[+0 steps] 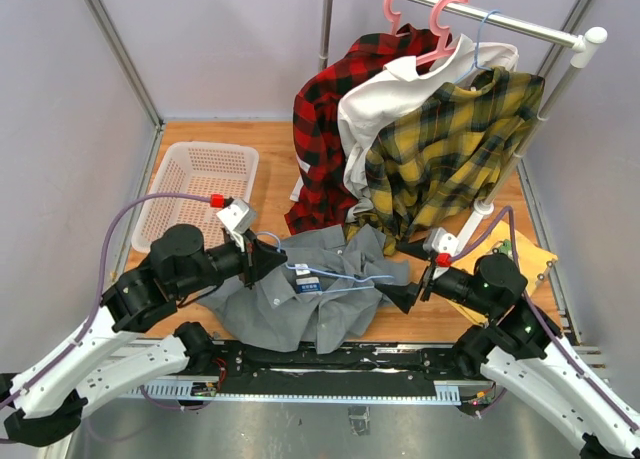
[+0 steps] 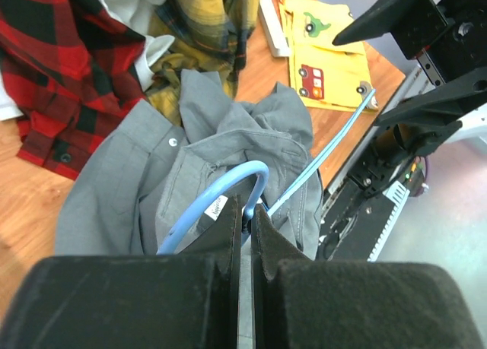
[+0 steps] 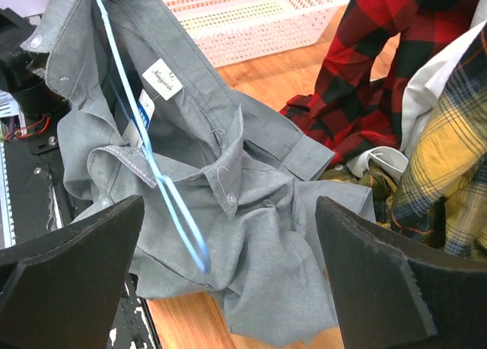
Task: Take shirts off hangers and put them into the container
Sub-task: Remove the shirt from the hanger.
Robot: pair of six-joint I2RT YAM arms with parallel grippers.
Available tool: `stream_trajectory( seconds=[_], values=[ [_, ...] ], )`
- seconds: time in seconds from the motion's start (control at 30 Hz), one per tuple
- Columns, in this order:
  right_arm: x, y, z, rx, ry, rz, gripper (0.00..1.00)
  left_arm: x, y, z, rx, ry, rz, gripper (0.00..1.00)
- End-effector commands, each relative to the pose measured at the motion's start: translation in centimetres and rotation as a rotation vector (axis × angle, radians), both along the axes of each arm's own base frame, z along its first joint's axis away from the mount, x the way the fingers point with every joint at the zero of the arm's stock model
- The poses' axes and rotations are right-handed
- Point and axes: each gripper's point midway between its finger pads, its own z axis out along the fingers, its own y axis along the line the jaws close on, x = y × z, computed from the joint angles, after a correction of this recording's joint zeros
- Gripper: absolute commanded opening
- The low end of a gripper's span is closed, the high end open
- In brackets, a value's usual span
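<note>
The grey shirt [image 1: 300,309] lies crumpled on the desk [image 1: 275,169] between the arms, with a blue hanger [image 2: 217,183] inside its collar. The left jaws are clamped tight on the hanger's hook. The right jaws gape wide at the shirt's right edge, holding nothing.

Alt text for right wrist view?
Open right gripper hovers over a crumpled plain grey collared shirt with a thin light-blue wire hanger across its collar. Beyond: white perforated plastic basket, red-and-black plaid shirt, yellow-and-green plaid shirt.
</note>
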Motion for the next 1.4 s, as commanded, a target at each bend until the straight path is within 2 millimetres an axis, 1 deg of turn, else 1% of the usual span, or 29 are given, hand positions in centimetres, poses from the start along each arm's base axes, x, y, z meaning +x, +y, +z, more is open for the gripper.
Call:
stream_trajectory(
  seconds=[0.0,0.1,0.2,0.3,0.47,0.6,0.7,0.77,0.83,0.93,1.0,1.03,1.17,1.2,1.27,1.37],
  values=[
    [-0.7,0.5,-0.2,-0.006,-0.035,0.071,0.96,-1.0,-1.2,0.3,-0.017,0.024,-0.083,0.0],
    [-2.0,2.0,-0.5,-0.001,0.024,0.182,0.96,-1.5,-1.1,0.1,-0.022,0.027,-0.103,0.0],
    [-2.6,3.3,-0.8,-0.014,0.125,0.259,0.95,-1.5,-0.8,0.3,-0.034,0.006,-0.095,0.0],
    [-3.0,4.2,-1.4,-0.051,0.246,0.3,0.93,-1.6,-0.6,0.7,-0.031,-0.008,-0.099,0.0],
    [-3.6,5.4,-2.6,-0.089,0.297,0.351,0.92,-1.7,0.1,1.1,-0.019,-0.03,-0.088,0.0],
    [-4.7,6.2,-3.6,-0.133,0.336,0.403,0.87,-2.0,-0.4,1.8,-0.023,-0.074,-0.135,0.01],
    [-5.5,6.5,-3.8,-0.17,0.312,0.436,0.85,-2.3,-0.8,2.2,-0.012,-0.074,-0.172,0.0],
    [-5.8,6.8,-3.8,-0.174,0.287,0.458,0.84,-2.2,-0.7,2.5,-0.014,-0.07,-0.158,0.01],
    [-6.1,6.9,-3.7,-0.175,0.281,0.475,0.81,-2.2,-0.5,2.6,-0.025,-0.065,-0.147,0.0],
    [-6.2,7.0,-3.7,-0.178,0.289,0.482,0.73,-2.4,-0.4,2.2,-0.026,-0.046,-0.143,0.01],
    [-6.0,7.1,-3.8,-0.182,0.289,0.473,0.69,-2.2,-0.4,1.7,-0.021,-0.036,-0.129,0.0],
    [-6.1,7.2,-3.8,-0.181,0.293,0.477,0.66,-2.1,-0.4,1.5,-0.021,-0.03,-0.128,0.01],
    [-6.8,7.2,-3.9,-0.184,0.308,0.509,0.57,-2.5,-1.1,0.9,-0.024,0.008,-0.155,0.01],
    [-6.8,7.1,-3.8,-0.186,0.305,0.509,0.57,-2.4,-1.2,0.8,-0.021,0.015,-0.153,0.0],
    [-6.7,6.8,-3.8,-0.197,0.296,0.493,0.62,-2.2,-1.2,0.7,-0.01,0.019,-0.147,0.0],
    [-6.9,6.6,-3.5,-0.182,0.27,0.506,0.64,-2.1,-1.1,1.1,-0.008,0.014,-0.143,0.0]
  ],
)
